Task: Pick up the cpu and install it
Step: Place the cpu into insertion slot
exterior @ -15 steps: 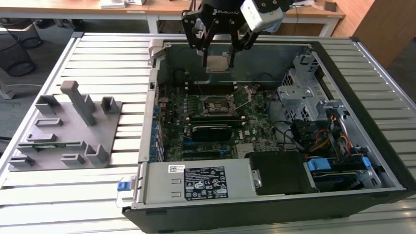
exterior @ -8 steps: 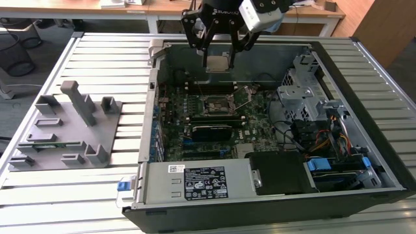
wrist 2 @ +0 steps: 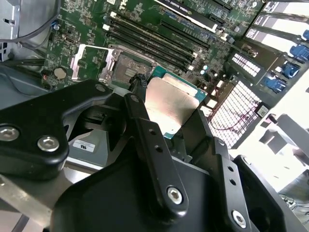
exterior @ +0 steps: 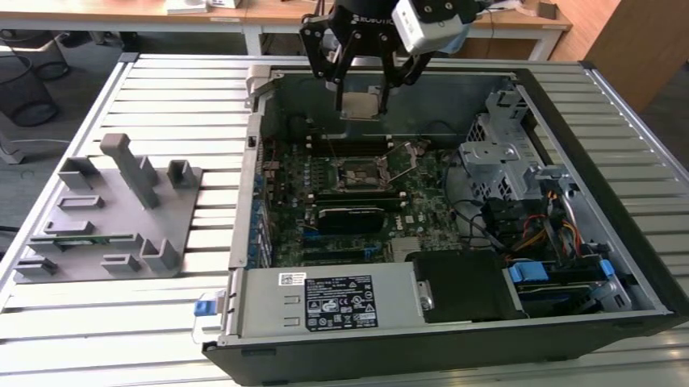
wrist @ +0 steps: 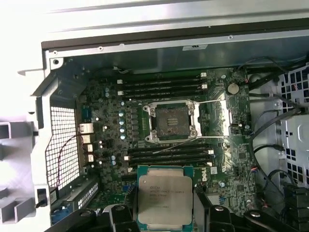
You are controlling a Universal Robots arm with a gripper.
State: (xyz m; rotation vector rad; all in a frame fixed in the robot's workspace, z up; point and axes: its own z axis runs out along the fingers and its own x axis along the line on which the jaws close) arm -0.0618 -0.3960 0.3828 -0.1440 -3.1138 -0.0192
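Slatted table (exterior: pixel 108 343), open case (exterior: pixel 323 364); tool (exterior: pixel 360 100) clamped on cpu (wrist: pixel 165 199); memory slots (wrist: pixel 161 87) flank socket (wrist: pixel 172 122).

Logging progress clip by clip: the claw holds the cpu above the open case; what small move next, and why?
Probably shift the cpu over the socket: the claw grips it well above the board, the socket lies open and empty, and they look unaligned.

Shiny silver metal-topped cpu (wrist: pixel 165 199), smooth black claw (exterior: pixel 362 99), ribbed metal table (exterior: pixel 108 322).
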